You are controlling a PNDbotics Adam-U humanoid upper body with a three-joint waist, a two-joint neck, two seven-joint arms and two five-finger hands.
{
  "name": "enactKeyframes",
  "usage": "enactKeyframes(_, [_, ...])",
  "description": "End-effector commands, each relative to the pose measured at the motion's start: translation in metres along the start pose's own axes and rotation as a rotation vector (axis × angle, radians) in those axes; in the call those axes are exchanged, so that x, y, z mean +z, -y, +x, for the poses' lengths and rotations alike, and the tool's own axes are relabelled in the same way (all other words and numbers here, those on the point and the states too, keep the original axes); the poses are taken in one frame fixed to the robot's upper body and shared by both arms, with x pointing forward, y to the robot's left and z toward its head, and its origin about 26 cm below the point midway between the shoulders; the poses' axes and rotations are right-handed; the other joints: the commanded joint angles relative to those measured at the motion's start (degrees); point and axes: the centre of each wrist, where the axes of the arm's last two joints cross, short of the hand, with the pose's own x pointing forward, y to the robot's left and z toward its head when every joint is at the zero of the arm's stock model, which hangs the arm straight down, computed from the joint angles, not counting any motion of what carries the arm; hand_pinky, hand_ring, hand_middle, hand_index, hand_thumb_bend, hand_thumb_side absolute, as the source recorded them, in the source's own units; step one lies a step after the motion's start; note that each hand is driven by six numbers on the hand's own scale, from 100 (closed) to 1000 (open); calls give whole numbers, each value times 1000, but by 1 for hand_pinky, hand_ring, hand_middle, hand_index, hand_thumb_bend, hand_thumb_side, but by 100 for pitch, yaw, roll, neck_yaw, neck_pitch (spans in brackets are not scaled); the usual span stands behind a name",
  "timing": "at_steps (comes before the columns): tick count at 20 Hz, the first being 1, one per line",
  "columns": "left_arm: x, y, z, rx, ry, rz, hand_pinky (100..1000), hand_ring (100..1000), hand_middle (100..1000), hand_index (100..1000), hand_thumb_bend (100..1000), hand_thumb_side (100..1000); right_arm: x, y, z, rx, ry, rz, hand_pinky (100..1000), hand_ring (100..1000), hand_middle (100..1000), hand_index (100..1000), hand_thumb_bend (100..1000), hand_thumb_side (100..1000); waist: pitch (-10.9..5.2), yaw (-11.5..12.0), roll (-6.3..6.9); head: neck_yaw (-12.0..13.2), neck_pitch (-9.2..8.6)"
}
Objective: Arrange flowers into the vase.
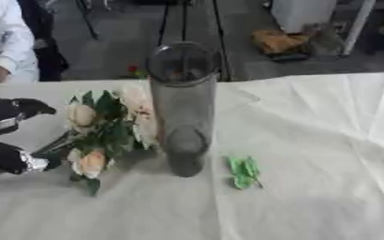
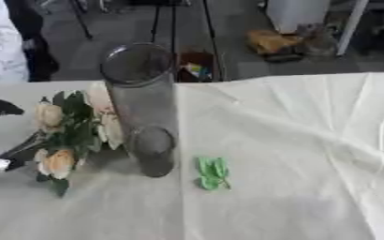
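Flowers (image 1: 105,133) seen at left-centre of frame, blooms leaning against tall glass vase (image 1: 183,108), stems beside open fingers of left hand (image 1: 11,157) at left edge. Right hand not seen. Vase could be tipped if bouquet is swung sideways into it. Loose green leaf (image 1: 244,172) lies lower centre. No writing readable.

A lab or workshop: cloth-covered table (image 1: 326,154), bare concrete floor (image 1: 129,51), metal equipment legs (image 1: 358,26) behind.
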Motion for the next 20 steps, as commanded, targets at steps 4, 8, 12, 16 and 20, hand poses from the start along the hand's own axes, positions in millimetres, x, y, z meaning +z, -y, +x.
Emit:
enactKeyframes(4, [-3,-6,-3,-23,-7,-14,790,917,928,991,518,657,-7,0,5,-9,27,17,201,332,267,520,100,927,-76,-24,0,42,-93])
enactKeyframes(8, [-9,-4,-3,-18,-15,-21,785,916,926,990,513,660,-7,-1,5,-13,25,21,201,332,266,520,100,927,-67,-35,-4,63,-105])
enactKeyframes(12, [-16,-1,-5,-15,-31,-36,783,918,926,990,499,667,-6,-2,5,-15,23,25,202,332,265,521,100,927,-56,-48,-1,79,-121])
enactKeyframes(16, [-22,1,-8,-11,-46,-51,783,919,926,990,487,666,-6,-2,5,-16,22,27,203,332,265,521,100,927,-39,-67,8,93,-138])
enactKeyframes(20, [-27,3,-11,-8,-58,-73,783,919,927,991,491,666,-6,-2,4,-16,22,28,203,332,264,521,100,927,-22,-90,15,106,-156])
